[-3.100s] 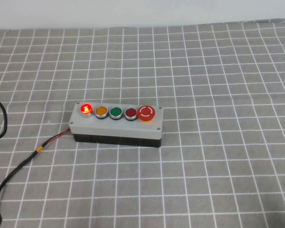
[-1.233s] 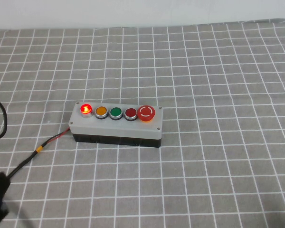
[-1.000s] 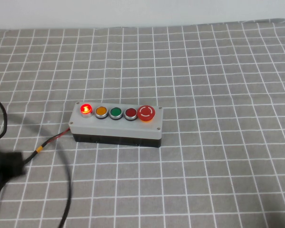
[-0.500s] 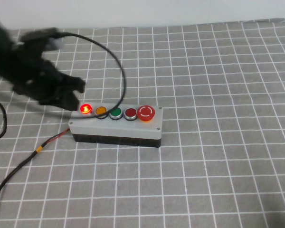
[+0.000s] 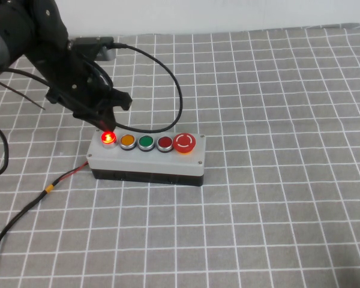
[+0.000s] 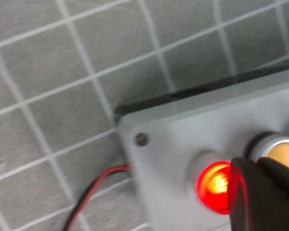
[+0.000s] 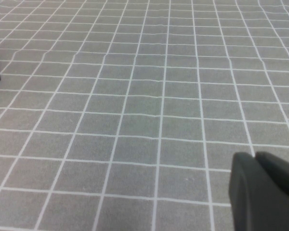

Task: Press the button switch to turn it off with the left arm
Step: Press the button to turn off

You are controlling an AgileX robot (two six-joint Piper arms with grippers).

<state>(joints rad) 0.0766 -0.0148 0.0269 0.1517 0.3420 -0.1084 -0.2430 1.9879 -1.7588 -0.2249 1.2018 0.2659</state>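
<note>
The button switch is a small round red button glowing bright at the left end of a grey box with a black base. My left arm reaches in from the upper left; its black gripper is shut, tips right above the glowing button. In the left wrist view the button glows beside the shut gripper, whose fingertips overlap its edge. My right gripper shows only in its wrist view, shut, over bare cloth.
The box also carries an orange button, a green one, a dark red one and a large red mushroom button. A red and black cable trails off its left side. Grey checked cloth covers the table.
My left arm swung in from the lower left, up and over, and has come down so its gripper tips are at the glowing button. The button stays lit throughout.
</note>
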